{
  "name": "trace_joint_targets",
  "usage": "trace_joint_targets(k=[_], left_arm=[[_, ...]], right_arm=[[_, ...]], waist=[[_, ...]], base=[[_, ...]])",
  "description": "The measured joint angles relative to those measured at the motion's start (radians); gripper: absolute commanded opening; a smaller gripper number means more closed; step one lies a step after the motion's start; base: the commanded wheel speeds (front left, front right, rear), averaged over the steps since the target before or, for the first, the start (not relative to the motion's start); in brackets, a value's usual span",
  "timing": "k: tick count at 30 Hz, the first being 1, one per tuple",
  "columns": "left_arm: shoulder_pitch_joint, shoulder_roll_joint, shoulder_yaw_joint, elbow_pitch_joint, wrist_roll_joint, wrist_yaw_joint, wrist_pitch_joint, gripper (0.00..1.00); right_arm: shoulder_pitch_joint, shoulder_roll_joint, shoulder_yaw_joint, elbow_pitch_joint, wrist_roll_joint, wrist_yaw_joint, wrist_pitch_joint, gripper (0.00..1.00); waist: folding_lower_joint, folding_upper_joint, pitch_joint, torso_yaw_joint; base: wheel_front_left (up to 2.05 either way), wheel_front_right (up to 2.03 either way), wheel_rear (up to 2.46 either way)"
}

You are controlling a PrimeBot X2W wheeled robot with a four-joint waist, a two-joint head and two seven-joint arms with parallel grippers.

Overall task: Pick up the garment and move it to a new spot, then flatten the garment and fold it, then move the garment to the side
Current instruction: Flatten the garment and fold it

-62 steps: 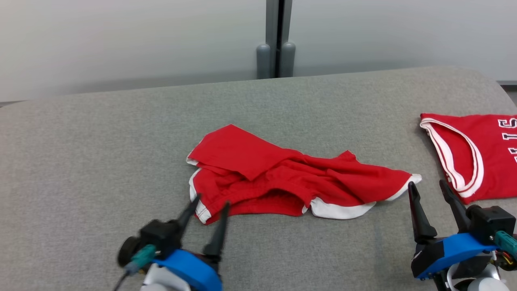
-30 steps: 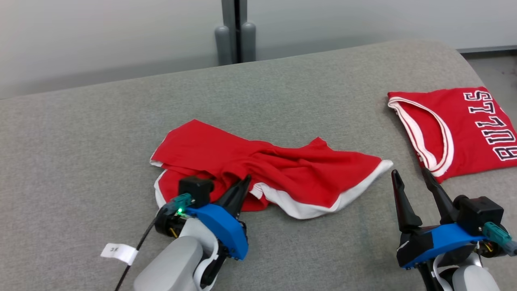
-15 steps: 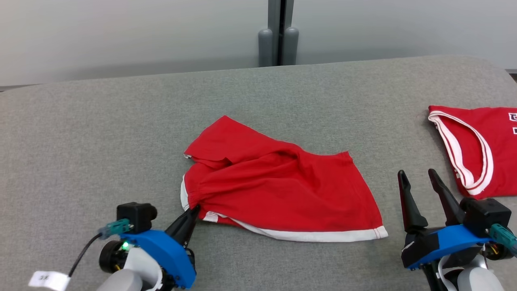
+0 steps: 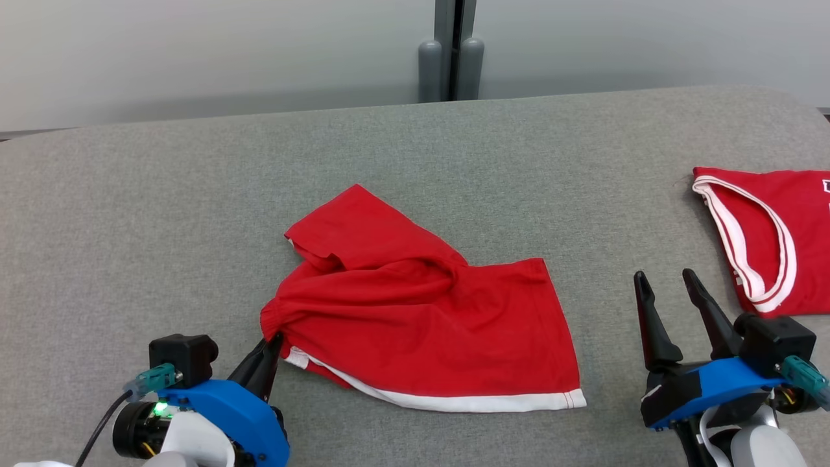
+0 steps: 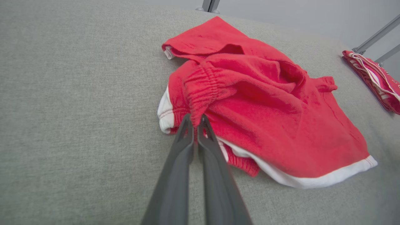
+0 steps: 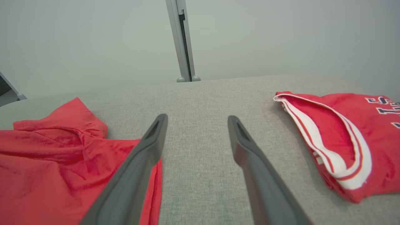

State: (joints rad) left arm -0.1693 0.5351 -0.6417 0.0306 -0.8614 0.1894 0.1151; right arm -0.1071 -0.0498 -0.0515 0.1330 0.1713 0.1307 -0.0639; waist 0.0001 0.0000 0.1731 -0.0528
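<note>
Red jersey (image 4: pixel 810 246) well right of garment (image 4: pixel 428 324)

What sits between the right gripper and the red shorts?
Nothing: the head view shows bare grey upholstery between the open right gripper and the hem of the red shorts.

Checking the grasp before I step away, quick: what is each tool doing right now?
left tool: shut, pinching a gathered edge of the red shorts.
right tool: open, holding nothing.
</note>
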Motion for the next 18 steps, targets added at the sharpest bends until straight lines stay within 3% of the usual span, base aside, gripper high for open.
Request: trace_joint_targets(k=[1, 6, 18], left_arm=[[-0.005, -0.014, 0.005, 0.021, 0.003, 0.006, -0.017, 1.0], [-0.018, -0.065, 0.006, 0.126, 0.015, 0.01, -0.078, 1.0], [0.033, -0.12, 0.087, 0.205, -0.015, -0.075, -0.337, 1.0]], right_arm=[[-0.004, 0.0, 0.002, 0.001, 0.003, 0.0, 0.0, 1.0], [-0.01, 0.0, 0.005, 0.005, 0.004, 0.0, 0.0, 1.0], [0.01, 0.0, -0.044, -0.01, -0.011, 0.0, 0.012, 1.0]], waist=[[0.0, 0.0, -0.002, -0.002], [0.0, 0.0, -0.018, -0.013], [-0.0002, 0.0, -0.07, 0.025]], base=[[0.0, 0.0, 0.0], [0.0, 0.0, 0.0], [0.0, 0.0, 0.0]])
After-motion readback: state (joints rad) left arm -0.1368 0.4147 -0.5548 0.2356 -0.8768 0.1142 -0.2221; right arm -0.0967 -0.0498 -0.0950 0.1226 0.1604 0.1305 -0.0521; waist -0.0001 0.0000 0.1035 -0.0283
